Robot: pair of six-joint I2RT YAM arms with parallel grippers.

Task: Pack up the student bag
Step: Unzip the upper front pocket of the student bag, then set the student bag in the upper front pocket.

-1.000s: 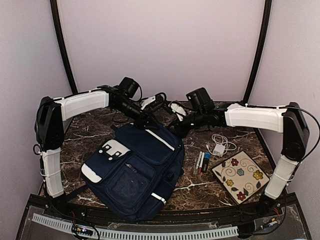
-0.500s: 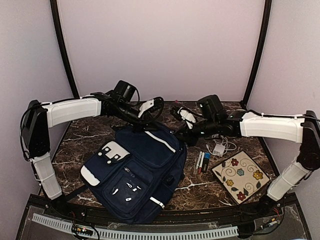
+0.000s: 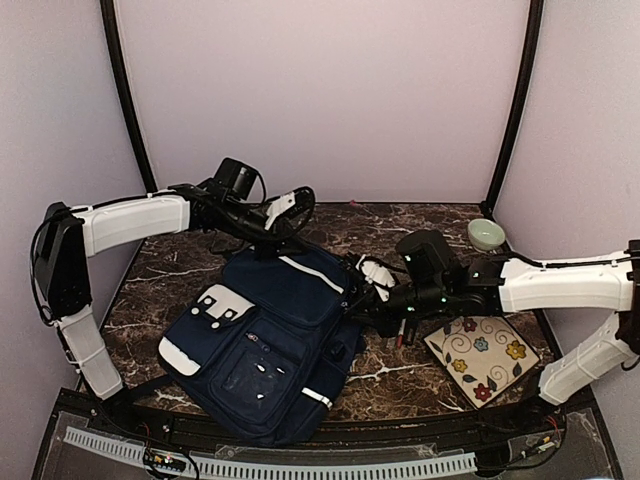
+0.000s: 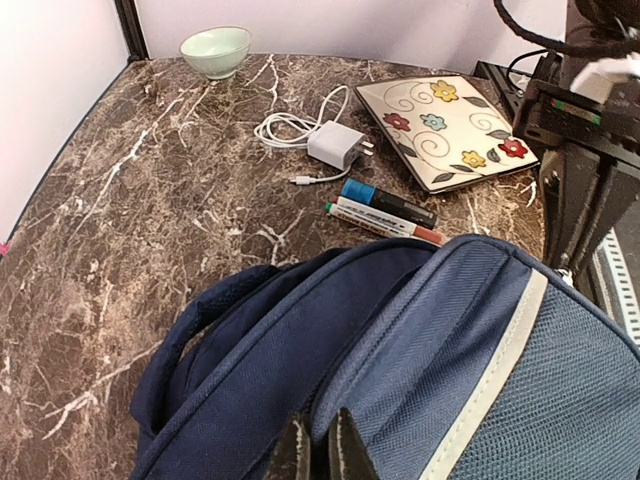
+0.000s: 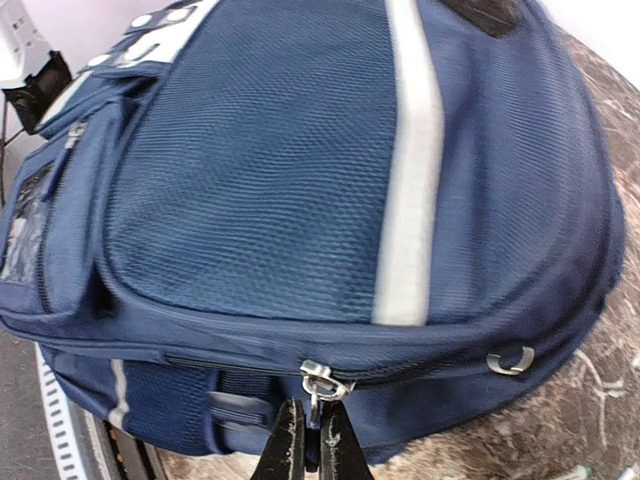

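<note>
Large navy-blue fabric backpack point(image 3: 265, 345) lies toward 7 o'clock on the dark marble table point(image 3: 170, 265); jaws of the left gripper point(image 4: 318, 448) clench its 12 o'clock rim; jaws of the right gripper point(image 5: 310, 440) pinch its silver zipper pull point(image 5: 316, 385).

Marble table point(image 4: 150, 200) bears student bag point(image 3: 270, 340), markers point(image 4: 385, 210), charger point(image 4: 335, 147), floral plate point(image 3: 478, 352), green bowl point(image 3: 486, 235).

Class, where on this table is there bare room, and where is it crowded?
Free: marble tabletop between pale green bowl, white charger and navy fabric backpack; also the backpack's left. Crowded: its right, with coloured markers, charger, floral square plate.
</note>
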